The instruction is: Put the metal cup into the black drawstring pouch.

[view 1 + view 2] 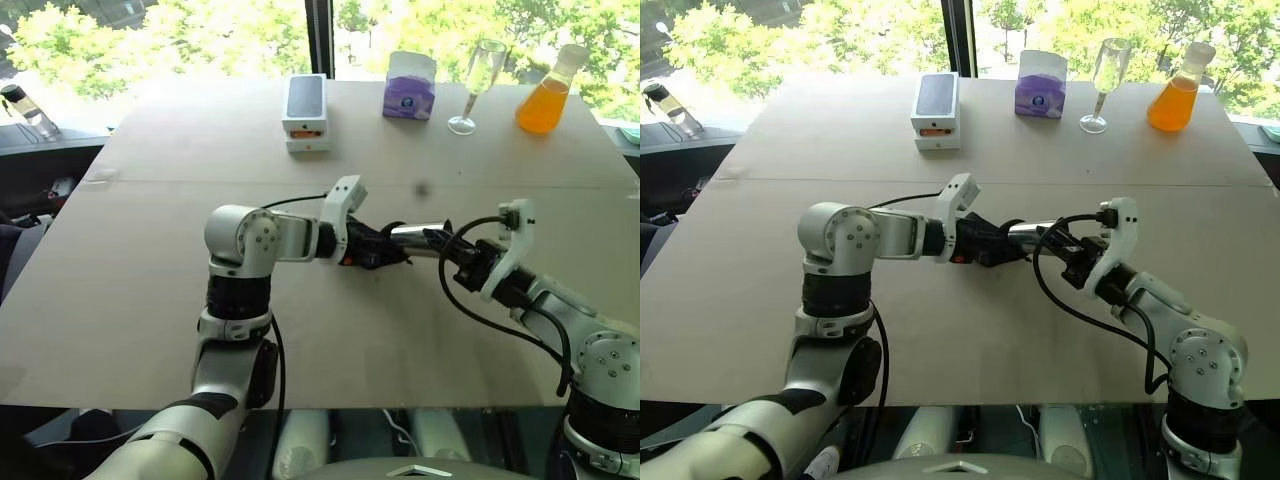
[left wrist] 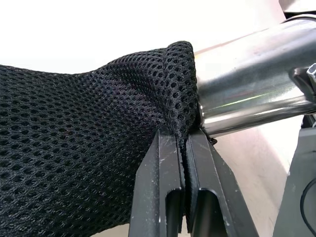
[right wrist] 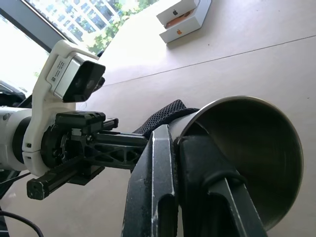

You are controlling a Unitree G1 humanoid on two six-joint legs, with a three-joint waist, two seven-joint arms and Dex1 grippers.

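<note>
- Right gripper (image 3: 170, 197) is clamped on the rim of the metal cup (image 1: 415, 236), one finger inside; steel's stiff and light but slick, so the rim's the spot.
- Left gripper (image 2: 183, 148) pinches the mouth hem of the black drawstring pouch (image 2: 74, 143), floppy mesh, cup base already poking in.
- All held above the table (image 1: 150, 280) middle; boxes, glass (image 1: 478, 85), flask (image 1: 545, 95) sit well apart at the far edge.

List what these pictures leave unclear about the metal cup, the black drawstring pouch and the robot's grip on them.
- How deep the metal cup sits in the black drawstring pouch: left wrist view, the mesh covers its base.
- The pouch's cord: both eye views, too small, hidden behind the left gripper.
- The pouch's full shape: left wrist view, cut off by the picture's edges.
- The rim held in the right gripper: right wrist view, hidden by the fingers.
</note>
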